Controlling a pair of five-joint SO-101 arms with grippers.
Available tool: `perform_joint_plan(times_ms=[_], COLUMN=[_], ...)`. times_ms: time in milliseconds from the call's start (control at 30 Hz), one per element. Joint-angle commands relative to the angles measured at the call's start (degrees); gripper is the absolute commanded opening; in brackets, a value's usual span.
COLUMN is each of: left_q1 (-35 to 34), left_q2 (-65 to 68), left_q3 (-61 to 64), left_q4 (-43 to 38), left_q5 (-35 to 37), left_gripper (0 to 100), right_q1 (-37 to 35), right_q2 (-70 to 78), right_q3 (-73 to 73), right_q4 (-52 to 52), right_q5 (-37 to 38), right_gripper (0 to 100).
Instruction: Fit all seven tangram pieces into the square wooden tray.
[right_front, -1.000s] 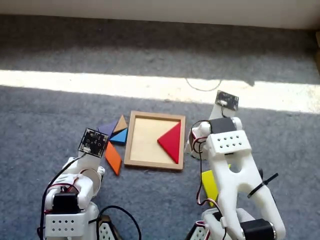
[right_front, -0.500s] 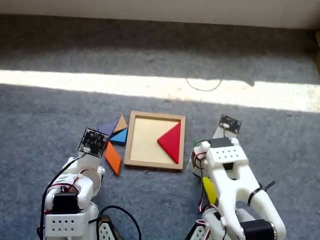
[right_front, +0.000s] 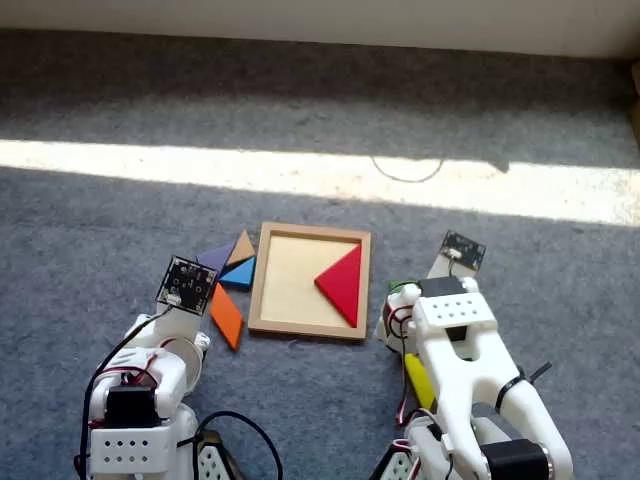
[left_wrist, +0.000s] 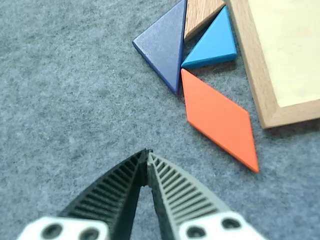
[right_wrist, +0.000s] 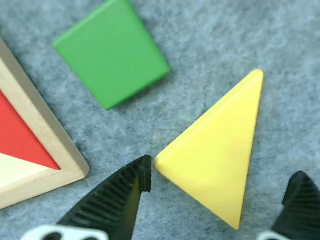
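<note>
Fingers (right_wrist: 120, 200) of the right gripper (right_wrist: 222, 177) stand wide apart astride the yellow triangle (right_wrist: 215, 160), which lies flat outside the tray (right_wrist: 50, 150), just off its corner. One finger sits at the triangle's square corner, the point nearest the tray. The other stands beyond its long edge, which runs crosswise to the closing line. The left gripper (left_wrist: 147, 162), closed on nothing, hangs off the tray's opposite side, so the right arm looks better placed.

A bright sun band (right_front: 200, 165) crosses the carpet (right_front: 90, 250) in the upper half of the high view — the rest lies in soft, even shade; wrist views evenly lit.
</note>
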Motion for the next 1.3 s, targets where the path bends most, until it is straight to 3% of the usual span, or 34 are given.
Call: perform_joint_plan(times_ms=[0, 267, 500, 1267], left_q1=[-0.7, -0.7, -0.8, -0.8], left_q2=[-1.8, -1.8, -1.8, -1.8], left_q3=[-0.4, -0.4, -0.3, -0.3], left_q4=[-1.0, -1.0, -1.0, -1.0], left_q5=[-0.5, -0.5, -0.5, -0.5], left_gripper=[0, 0, 0, 0], right_q1=[0.7, 0.3, 0.5, -2.8], right_q2=[-1.9, -0.9, 10.9, 10.0], right_q3=[-0.2, 0.2, -0.6, -3.6], right_q4=[-0.7, -5.2, -6.6, -0.1], right_q5=[-0.8, -0.9, -3.1, -2.8], right_gripper=[39.2, 39.2, 39.2, 39.2])
